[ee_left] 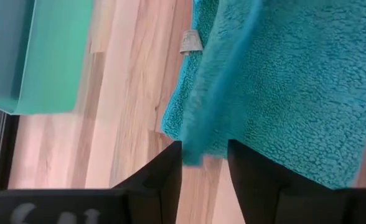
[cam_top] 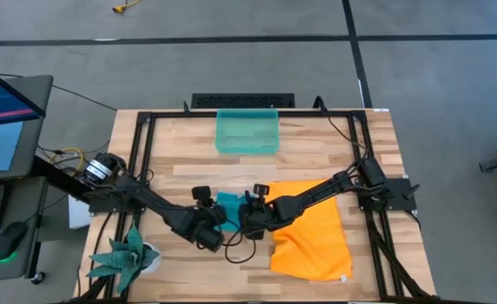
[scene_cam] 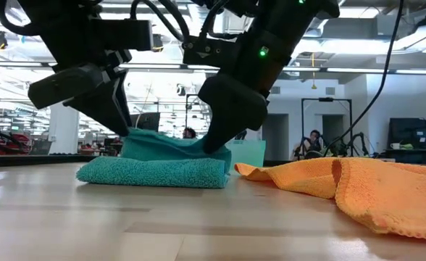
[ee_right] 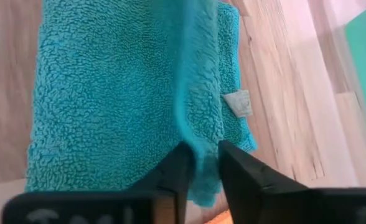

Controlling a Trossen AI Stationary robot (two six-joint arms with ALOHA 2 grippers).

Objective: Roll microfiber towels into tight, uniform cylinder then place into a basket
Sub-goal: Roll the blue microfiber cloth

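Note:
A teal-blue microfiber towel (cam_top: 228,203) lies folded on the wooden table (cam_top: 181,169), its bottom layers flat (scene_cam: 155,172) and its top layer pulled up into a ridge (scene_cam: 166,143). My left gripper (ee_left: 205,149) and right gripper (ee_right: 201,150) both slant down onto that ridge, left (cam_top: 217,221) and right (cam_top: 247,215) of it, fingers a little apart. The orange towel (cam_top: 312,230) lies rumpled on the table to the right. The teal-green basket (cam_top: 247,112) stands at the far edge. My left gripper stands astride the raised fold's left end (ee_left: 192,146), slanting down from the table's left. The cloth lies against one finger (ee_left: 170,171) with a gap to the other. My right gripper straddles the same fold (ee_right: 201,140), slanting down from the right. The cloth fills the gap between its fingers (ee_right: 177,171); the towel's lower layers rest on the table.
A green spiky plant (cam_top: 126,257) sits at the near left corner. A black metal frame (cam_top: 143,152) runs around the table. My right arm reaches over the orange towel (scene_cam: 343,181). Bare wood lies between the teal towel and the basket (ee_left: 33,56).

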